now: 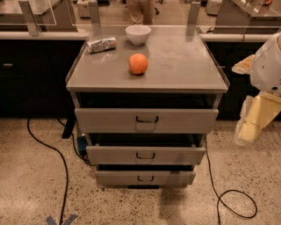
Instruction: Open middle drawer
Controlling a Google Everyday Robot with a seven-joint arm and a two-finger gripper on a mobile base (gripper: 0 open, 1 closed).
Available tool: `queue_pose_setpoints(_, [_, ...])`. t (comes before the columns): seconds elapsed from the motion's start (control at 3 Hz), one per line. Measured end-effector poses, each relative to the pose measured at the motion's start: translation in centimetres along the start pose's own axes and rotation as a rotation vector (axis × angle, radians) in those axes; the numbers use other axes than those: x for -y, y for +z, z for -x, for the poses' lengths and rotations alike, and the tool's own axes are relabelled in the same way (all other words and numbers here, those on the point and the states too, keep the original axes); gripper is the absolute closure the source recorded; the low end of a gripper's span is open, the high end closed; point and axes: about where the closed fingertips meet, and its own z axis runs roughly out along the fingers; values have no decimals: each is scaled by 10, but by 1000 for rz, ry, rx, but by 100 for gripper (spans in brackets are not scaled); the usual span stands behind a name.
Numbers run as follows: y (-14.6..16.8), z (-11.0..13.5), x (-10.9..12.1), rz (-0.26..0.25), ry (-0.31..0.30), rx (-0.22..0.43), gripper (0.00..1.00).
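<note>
A grey metal cabinet stands on the speckled floor with three drawers stacked below its top. The middle drawer (pixel 145 155) is the mid-sized one, with a flat grey front and a small dark loop handle (pixel 145 155) at its centre. It sits slightly out, with a dark gap above it. The wider top drawer (pixel 146 120) and the narrower bottom drawer (pixel 145 178) also stand a little out. My gripper (pixel 251 124) hangs at the far right, higher than the cabinet top, off the cabinet's right side and touching none of the drawers.
On the cabinet top (pixel 184 61) are an orange (pixel 138 63), a white bowl (pixel 138 34) and a foil-wrapped packet (pixel 101 44). Black cables (pixel 61 158) lie on the floor at both sides. Dark counters stand behind. A person's legs (pixel 140 9) show at the back.
</note>
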Motion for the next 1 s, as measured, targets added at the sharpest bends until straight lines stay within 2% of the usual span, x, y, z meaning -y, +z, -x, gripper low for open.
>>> queue_pose_setpoints(0.33, [31,-9,-2,19,33,36,0])
queue_pose_setpoints(1.0, [100,-29,-18,84,114,65,0])
